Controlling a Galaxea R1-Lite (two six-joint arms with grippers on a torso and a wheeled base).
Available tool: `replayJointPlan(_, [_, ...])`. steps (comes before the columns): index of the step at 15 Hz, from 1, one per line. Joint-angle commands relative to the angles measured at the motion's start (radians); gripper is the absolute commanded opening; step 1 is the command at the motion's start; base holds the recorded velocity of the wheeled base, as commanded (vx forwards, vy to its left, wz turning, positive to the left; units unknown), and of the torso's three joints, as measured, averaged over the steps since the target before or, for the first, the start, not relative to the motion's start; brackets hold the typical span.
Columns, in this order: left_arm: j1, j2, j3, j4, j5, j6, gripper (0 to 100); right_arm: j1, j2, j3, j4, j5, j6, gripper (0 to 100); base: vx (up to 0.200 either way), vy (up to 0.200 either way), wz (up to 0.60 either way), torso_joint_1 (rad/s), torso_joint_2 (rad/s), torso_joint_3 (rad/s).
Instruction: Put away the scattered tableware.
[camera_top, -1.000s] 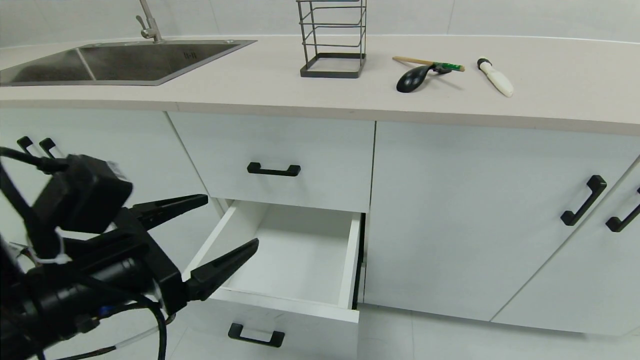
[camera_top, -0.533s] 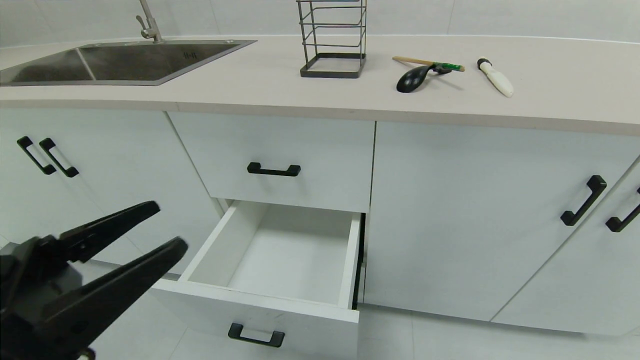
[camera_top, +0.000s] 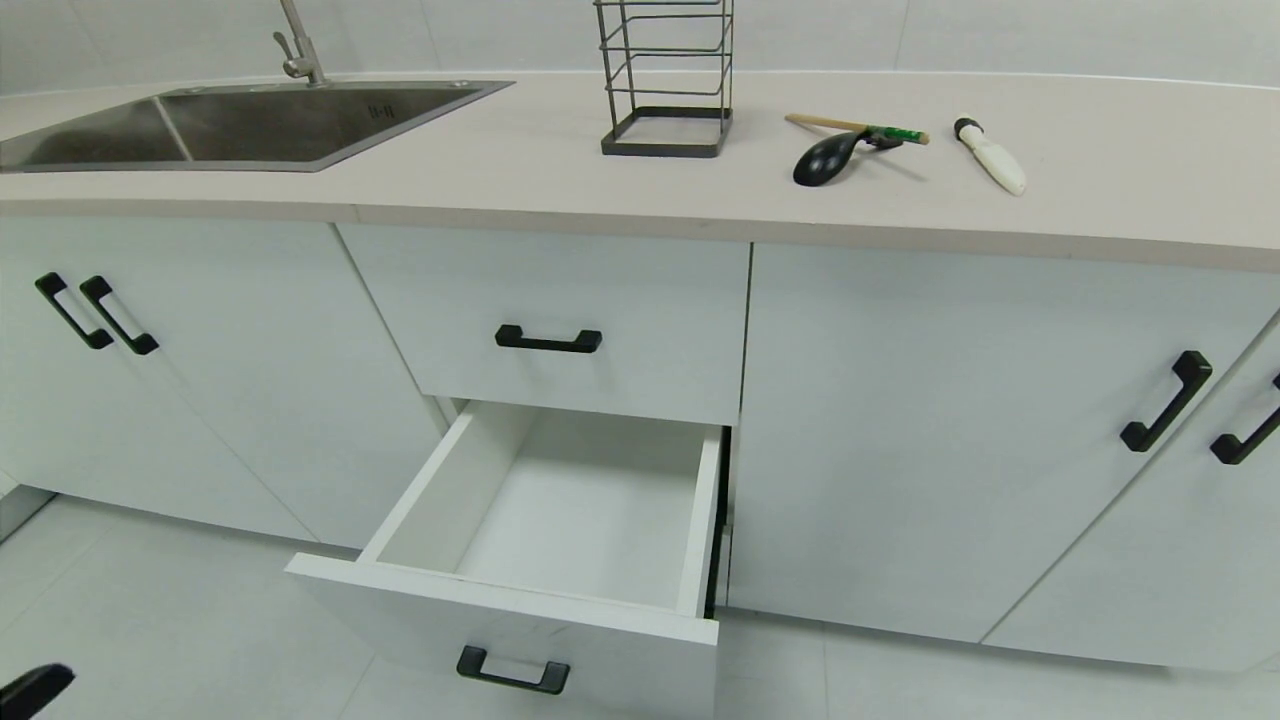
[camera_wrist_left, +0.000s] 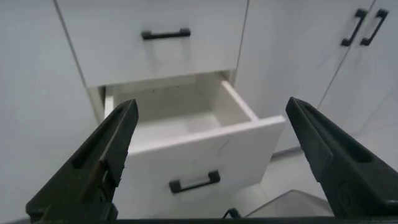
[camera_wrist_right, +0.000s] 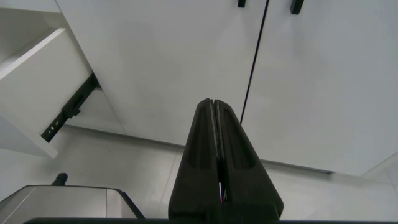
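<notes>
Three utensils (camera_top: 825, 158) are waiting on the far countertop (camera_top: 500, 150) as the wide-open left gripper (camera_wrist_left: 211, 106) is withdrawing from the opened drawer (camera_top: 500, 620).

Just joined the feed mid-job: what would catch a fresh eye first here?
The lower drawer stands pulled open under the shut upper drawer. On the countertop above lie a black spoon, a wooden-handled utensil and a white-handled tool, right of a wire rack. The left gripper, fingers spread wide, faces the open drawer.
</notes>
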Motion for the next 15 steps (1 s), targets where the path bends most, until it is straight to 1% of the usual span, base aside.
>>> replayJointPlan(1, [0.062, -0.21, 0.019, 0.198, 0.016, 0.021, 100, 0.0, 0.001, 0.0, 0.0, 0.001, 0.0, 0, 0.0, 0.0, 0.0, 0.0, 0.0, 0.0])
replayJointPlan(2, [0.09, -0.213, 0.021, 0.267, 0.076, 0.027, 100, 0.0, 0.001, 0.0, 0.0, 0.002, -0.002, 0, 0.0, 0.0, 0.0, 0.0, 0.0, 0.0])
replayJointPlan(3, [0.124, -0.219, 0.021, 0.356, 0.085, 0.04, 100, 0.0, 0.001, 0.0, 0.0, 0.001, -0.002, 0, 0.0, 0.0, 0.0, 0.0, 0.0, 0.0])
replayJointPlan(4, [0.191, -0.282, 0.013, 0.445, 0.082, 0.04, 100, 0.0, 0.001, 0.0, 0.0, 0.001, 0.0, 0, 0.0, 0.0, 0.0, 0.0, 0.0, 0.0])
replayJointPlan(5, [0.197, -0.308, 0.01, 0.441, 0.091, 0.055, 100, 0.0, 0.001, 0.0, 0.0, 0.001, 0.0, 0, 0.0, 0.0, 0.0, 0.0, 0.0, 0.0])
replayJointPlan(6, [0.197, -0.308, 0.011, 0.437, 0.096, 0.063, 100, 0.0, 0.001, 0.0, 0.0, 0.001, -0.002, 0, 0.0, 0.0, 0.0, 0.0, 0.0, 0.0])
replayJointPlan(7, [0.197, -0.308, 0.021, 0.431, 0.238, 0.139, 100, 0.0, 0.001, 0.0, 0.0, 0.001, 0.0, 0, 0.0, 0.0, 0.0, 0.0, 0.0, 0.0])
replayJointPlan(8, [0.197, -0.308, 0.021, 0.454, 0.301, 0.139, 100, 0.0, 0.001, 0.0, 0.0, 0.001, 0.0, 0, 0.0, 0.0, 0.0, 0.0, 0.0, 0.0])
replayJointPlan(12, [0.197, -0.308, 0.021, 0.464, 0.294, 0.121, 100, 0.0, 0.001, 0.0, 0.0, -0.001, 0.001, 0, 0.0, 0.0, 0.0, 0.0, 0.0, 0.0])
replayJointPlan(13, [0.197, -0.308, 0.021, 0.464, 0.292, 0.11, 100, 0.0, 0.001, 0.0, 0.0, -0.002, 0.003, 0, 0.0, 0.0, 0.0, 0.0, 0.0, 0.0])
replayJointPlan(15, [0.197, -0.308, 0.021, 0.464, 0.292, 0.106, 100, 0.0, 0.001, 0.0, 0.0, -0.002, 0.003, 0, 0.0, 0.0, 0.0, 0.0, 0.0, 0.0])
